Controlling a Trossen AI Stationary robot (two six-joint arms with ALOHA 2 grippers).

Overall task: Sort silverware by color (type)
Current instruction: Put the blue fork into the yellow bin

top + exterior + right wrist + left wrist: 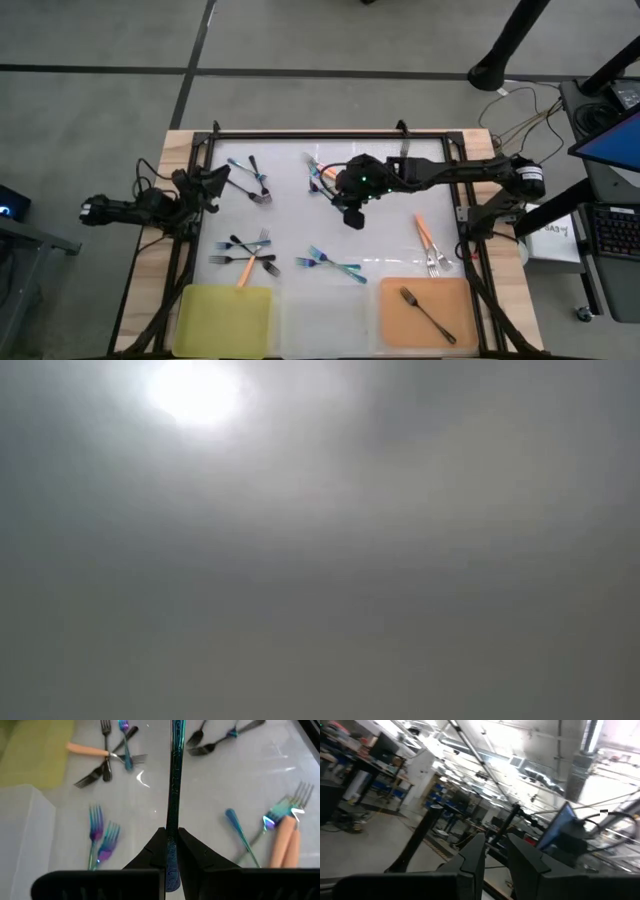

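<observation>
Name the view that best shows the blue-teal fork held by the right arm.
Right wrist view: the blue-teal fork runs straight out from the shut right end effector. In the high view it shows only in part; the low and left wrist views miss it.

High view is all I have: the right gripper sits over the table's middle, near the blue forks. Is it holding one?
Observer: Yes. The right wrist view shows the right gripper shut on the handle of a blue-teal fork, which runs straight out from it.
Operator: And the other arm, at the table's left edge?
Observer: The left gripper holds nothing. Its jaws stand slightly apart, and its wrist camera points away from the table.
</observation>
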